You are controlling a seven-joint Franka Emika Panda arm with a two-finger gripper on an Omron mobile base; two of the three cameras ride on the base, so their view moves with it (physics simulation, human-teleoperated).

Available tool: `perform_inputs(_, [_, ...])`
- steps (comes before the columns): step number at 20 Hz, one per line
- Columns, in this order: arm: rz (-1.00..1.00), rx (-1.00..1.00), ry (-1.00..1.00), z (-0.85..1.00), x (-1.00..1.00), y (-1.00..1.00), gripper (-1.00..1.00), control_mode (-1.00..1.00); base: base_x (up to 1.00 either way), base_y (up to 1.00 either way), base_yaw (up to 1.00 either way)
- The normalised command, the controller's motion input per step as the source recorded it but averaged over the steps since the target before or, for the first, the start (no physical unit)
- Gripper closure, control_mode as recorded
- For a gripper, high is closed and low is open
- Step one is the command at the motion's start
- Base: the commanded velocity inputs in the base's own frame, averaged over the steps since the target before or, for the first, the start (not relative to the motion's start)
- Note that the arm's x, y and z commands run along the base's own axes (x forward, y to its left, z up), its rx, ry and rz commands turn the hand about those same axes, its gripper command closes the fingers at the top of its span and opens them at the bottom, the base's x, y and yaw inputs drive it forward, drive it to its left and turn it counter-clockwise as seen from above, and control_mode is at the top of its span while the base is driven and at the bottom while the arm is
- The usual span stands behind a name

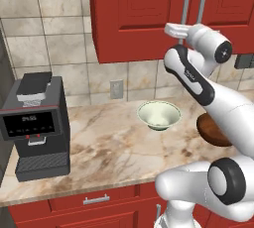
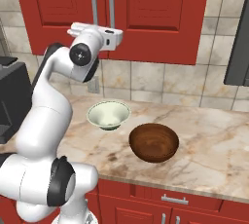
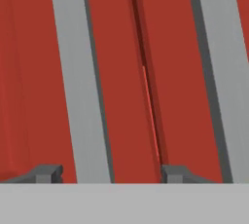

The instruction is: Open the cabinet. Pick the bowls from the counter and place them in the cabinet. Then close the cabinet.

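Observation:
The red wall cabinet (image 1: 134, 14) (image 2: 155, 13) has both doors shut, with a thin seam (image 3: 146, 72) between them. My gripper (image 3: 111, 173) is open and held up against the doors. The left grey bar handle (image 3: 82, 86) runs between its fingertips (image 3: 48, 173), and the right handle (image 3: 216, 72) lies outside them. On the marble counter (image 1: 99, 142) (image 2: 214, 140) the pale cream-green bowl (image 1: 158, 114) (image 2: 108, 115) stands upright. The dark brown wood bowl (image 2: 153, 142) sits beside it, and in the left base view my arm partly hides the wood bowl (image 1: 211, 130).
A black coffee machine (image 1: 37, 123) stands at the counter's left end. A wall outlet (image 1: 116, 89) sits on the tiled backsplash. Red base drawers (image 1: 96, 199) run below the counter. A dark appliance (image 2: 238, 47) hangs at the right.

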Motion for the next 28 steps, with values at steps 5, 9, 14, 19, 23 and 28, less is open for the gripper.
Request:
perform_inputs(5, [0.00,0.00,0.07,0.00,0.71,0.00,-1.00,-1.00,0.00,0.00,0.00])
perform_inputs(9, [0.00,0.00,0.00,0.00,0.45,0.00,1.00,-1.00,0.00,0.00,0.00])
perform_inputs(14, [0.00,0.00,0.00,0.00,0.00,0.00,1.00,-1.00,0.00,0.00,0.00])
perform_inputs(19, [0.00,0.00,0.01,0.00,-0.11,0.00,1.00,-1.00,0.00,0.00,0.00])
perform_inputs(23, [0.00,0.00,0.06,0.00,-0.63,0.14,1.00,-1.00,0.00,0.00,0.00])
perform_inputs(28, [-0.03,-0.01,0.10,0.00,-0.74,0.53,1.00,-1.00,0.00,0.00,0.00])
